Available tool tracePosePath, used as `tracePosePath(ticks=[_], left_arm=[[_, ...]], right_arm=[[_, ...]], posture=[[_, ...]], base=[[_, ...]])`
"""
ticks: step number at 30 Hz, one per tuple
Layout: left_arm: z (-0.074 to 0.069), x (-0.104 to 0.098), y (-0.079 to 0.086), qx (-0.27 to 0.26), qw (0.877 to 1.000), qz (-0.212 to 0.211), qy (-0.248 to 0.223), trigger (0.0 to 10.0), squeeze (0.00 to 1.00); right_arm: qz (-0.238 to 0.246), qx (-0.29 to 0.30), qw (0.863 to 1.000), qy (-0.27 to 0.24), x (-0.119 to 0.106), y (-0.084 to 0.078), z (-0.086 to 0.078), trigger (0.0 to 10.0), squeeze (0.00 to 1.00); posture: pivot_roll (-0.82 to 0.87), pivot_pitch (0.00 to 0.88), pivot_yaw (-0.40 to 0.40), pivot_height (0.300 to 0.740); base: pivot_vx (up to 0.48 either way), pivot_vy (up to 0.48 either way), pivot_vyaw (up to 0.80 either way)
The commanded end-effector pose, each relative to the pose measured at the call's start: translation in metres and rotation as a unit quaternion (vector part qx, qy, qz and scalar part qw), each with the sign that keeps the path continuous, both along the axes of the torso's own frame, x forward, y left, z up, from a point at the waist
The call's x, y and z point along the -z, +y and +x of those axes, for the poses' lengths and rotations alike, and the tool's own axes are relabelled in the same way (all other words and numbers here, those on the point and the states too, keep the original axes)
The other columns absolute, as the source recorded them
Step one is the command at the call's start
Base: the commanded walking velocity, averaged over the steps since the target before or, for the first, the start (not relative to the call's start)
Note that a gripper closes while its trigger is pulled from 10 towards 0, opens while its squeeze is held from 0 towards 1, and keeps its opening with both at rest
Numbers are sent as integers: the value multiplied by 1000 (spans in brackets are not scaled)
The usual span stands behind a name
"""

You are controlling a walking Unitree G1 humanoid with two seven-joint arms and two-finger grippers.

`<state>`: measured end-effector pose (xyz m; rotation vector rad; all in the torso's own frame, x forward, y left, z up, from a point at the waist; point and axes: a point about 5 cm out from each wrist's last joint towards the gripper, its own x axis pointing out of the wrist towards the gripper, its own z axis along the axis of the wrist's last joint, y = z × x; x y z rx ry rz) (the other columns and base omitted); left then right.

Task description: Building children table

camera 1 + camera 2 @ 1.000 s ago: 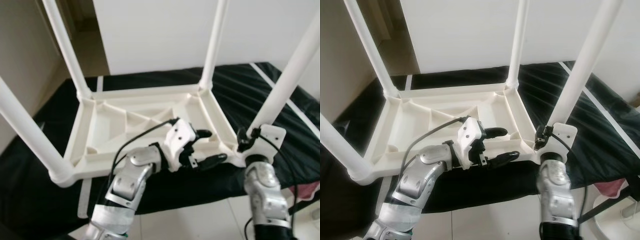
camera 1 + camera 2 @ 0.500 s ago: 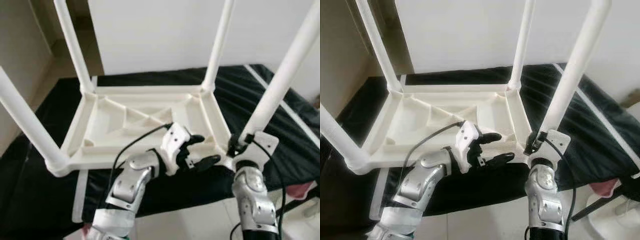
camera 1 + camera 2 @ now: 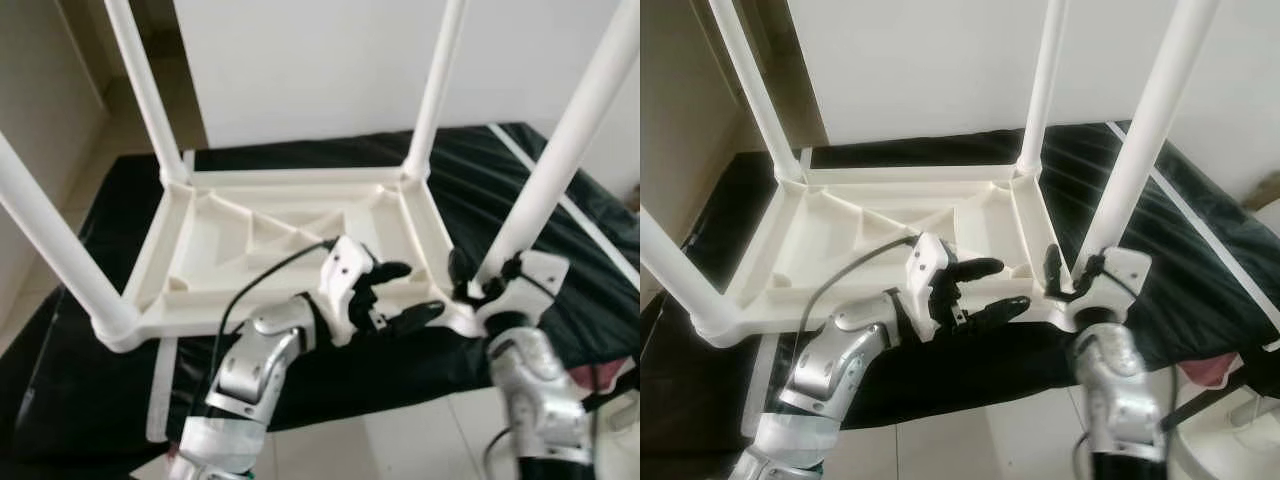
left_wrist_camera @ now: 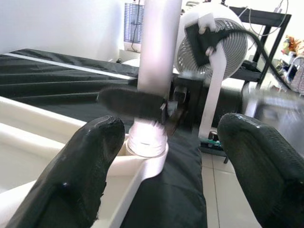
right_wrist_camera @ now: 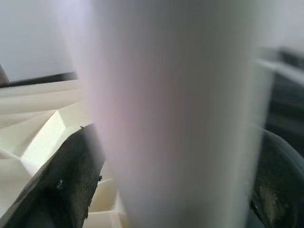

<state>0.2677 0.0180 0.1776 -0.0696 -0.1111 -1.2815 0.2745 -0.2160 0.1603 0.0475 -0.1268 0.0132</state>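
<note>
Black bedding carries the upturned table [image 3: 280, 235]; right gripper [image 3: 1068, 275] stands open around its upright near leg [image 3: 1135, 150]; left gripper [image 3: 985, 290] gapes empty beside.

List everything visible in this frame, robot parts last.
Table top: one, cream white, upside down on the black cover.
Table legs: four, white, standing up from the corners.
Black cover: one, spread under the table.
Fan: one, white, on the floor beyond the near right leg.
Floor tiles: white, in front of the cover.
Wall: white, behind the table.
Left hand: one, black fingers open, over the table's near right rim.
Right hand: one, fingers either side of the near right leg at its base.
</note>
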Motion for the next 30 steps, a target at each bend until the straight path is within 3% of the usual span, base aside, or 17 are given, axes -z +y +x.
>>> tracePosePath(ticks=[1,4,10,11,13,15,26,27,28,29,30], left_arm=[[-7,4,-1,35,999,12,-3,10000,0],[-11,9,1,39,998,37,-27,10000,0],[-10,14,1,31,998,49,-33,10000,0],[-9,17,1,15,997,59,-45,10000,0],[-8,19,1,4,996,67,-54,10000,0],[-8,26,0,-7,995,81,-60,10000,0],[-9,41,-3,-17,989,121,-82,10000,0],[-9,40,-5,-22,990,116,-82,10000,0],[-9,40,-5,-24,990,114,-81,10000,0],[-9,40,-6,-27,989,114,-89,10000,0],[-9,40,-6,-31,988,117,-94,10000,0]], right_arm=[[-10,-38,999,14,6,0,-1,10000,0],[-36,-72,997,12,5,-5,-1,10000,0],[-46,-125,991,11,3,-9,-1,10000,0],[-46,-169,984,15,3,-11,-1,10000,0],[-51,-184,981,17,3,-12,0,10000,0],[-89,-220,971,33,6,-14,2,10000,0],[-96,-235,966,42,12,-12,16,10000,0],[-98,-235,966,39,13,-12,17,4980,0],[-98,-235,966,38,13,-13,17,4980,0],[-99,-233,967,39,14,-14,17,0,0],[-100,-229,967,43,16,-15,17,0,0]], posture=[[-24,0,19,740],[-24,0,20,740],[-25,0,24,740],[-25,0,25,740],[-25,0,25,740],[-26,0,27,740],[-24,0,31,740],[-23,0,31,740],[-23,0,31,740],[-14,0,28,740],[-12,0,26,740]], base=[[0,0,0],[0,0,0],[0,0,0],[0,0,0],[0,0,0],[0,0,0],[0,0,0],[0,0,0],[0,0,0],[0,0,0],[0,0,0]])
